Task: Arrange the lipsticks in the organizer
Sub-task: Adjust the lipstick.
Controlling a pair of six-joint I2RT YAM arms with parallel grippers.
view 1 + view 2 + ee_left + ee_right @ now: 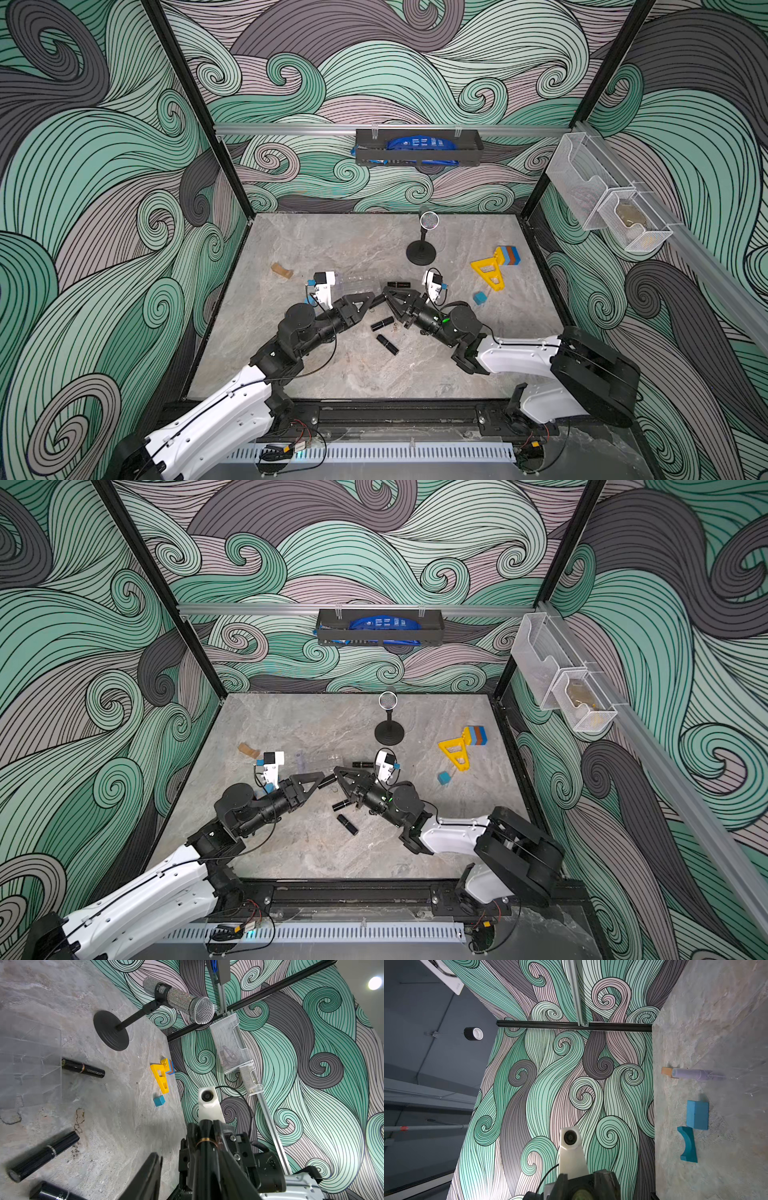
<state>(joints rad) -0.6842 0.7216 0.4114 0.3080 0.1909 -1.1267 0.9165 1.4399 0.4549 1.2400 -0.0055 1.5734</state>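
Both arms meet over the middle of the bench (332, 374). The right tool (386, 293) is clamped on a lipstick (377, 301), its jaws closed round the tube near the thin band, and the free end points at the left tool (369, 300). The left tool's jaws stand narrowly apart around that end; in the left wrist view one finger (145, 1174) is clear of the tube, with bare bench showing between. The organizer (357, 282) sits just past the tools, toward the far edge. A second lipstick (399, 284) lies flat, touching the organizer's right side. A third lipstick (382, 324) and a fourth lipstick (387, 345) lie flat close together, toward the near edge from the tools
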